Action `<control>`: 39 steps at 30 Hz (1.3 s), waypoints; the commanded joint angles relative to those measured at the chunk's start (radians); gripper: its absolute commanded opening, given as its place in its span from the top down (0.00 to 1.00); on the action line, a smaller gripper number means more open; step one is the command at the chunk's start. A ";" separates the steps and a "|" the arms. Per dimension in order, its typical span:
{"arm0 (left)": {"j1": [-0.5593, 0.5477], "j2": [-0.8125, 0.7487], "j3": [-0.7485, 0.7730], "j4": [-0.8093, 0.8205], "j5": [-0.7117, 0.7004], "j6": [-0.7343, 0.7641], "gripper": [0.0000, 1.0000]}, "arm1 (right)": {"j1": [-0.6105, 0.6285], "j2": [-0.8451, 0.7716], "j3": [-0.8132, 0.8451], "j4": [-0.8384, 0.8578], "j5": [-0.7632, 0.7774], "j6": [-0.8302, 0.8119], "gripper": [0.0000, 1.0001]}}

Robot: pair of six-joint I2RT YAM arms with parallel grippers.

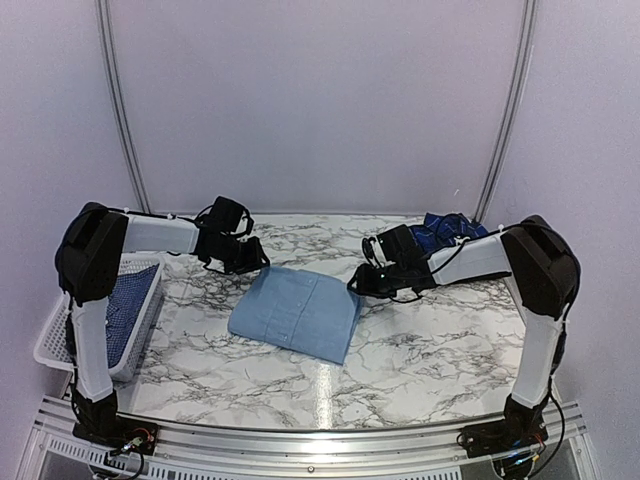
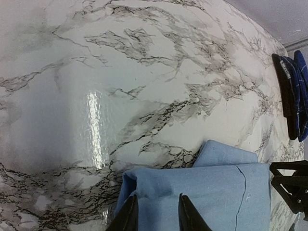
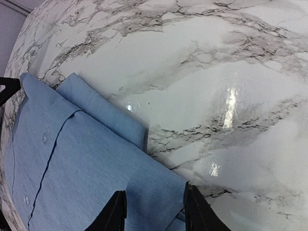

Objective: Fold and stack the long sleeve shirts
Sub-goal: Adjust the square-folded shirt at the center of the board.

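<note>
**Both hands at the far edge of the folded blue shirt**

The blue shirt (image 1: 297, 312) lies folded flat in the middle of the counter (image 1: 430, 350), buttons up. My left hand (image 2: 157, 202) is low over its far left corner and my right hand (image 3: 155, 195) is low over its far right corner. A strip of the same cloth pokes out past that far edge.

Beyond the edge, marble runs to the back wall, and more shows near my bases. The plaid shirt (image 1: 450, 228) sits bunched at the far right corner, well apart. The check shirt (image 1: 128, 300) lies in the basket (image 1: 48, 345) at the left edge.

My left fingers stand slightly apart and my right fingers are spread wider. Neither hand pinches cloth. I cannot tell whether the tips touch it.
</note>
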 commanded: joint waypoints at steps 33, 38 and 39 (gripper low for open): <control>-0.016 0.096 0.144 -0.038 0.012 0.015 1.00 | 0.105 -0.203 -0.026 -0.150 0.229 0.018 1.00; -0.030 0.089 0.150 -0.038 0.009 0.014 1.00 | 0.109 -0.250 -0.080 -0.181 0.258 0.042 1.00; -0.033 0.089 0.153 -0.038 0.008 0.013 1.00 | 0.109 -0.257 -0.094 -0.184 0.265 0.045 1.00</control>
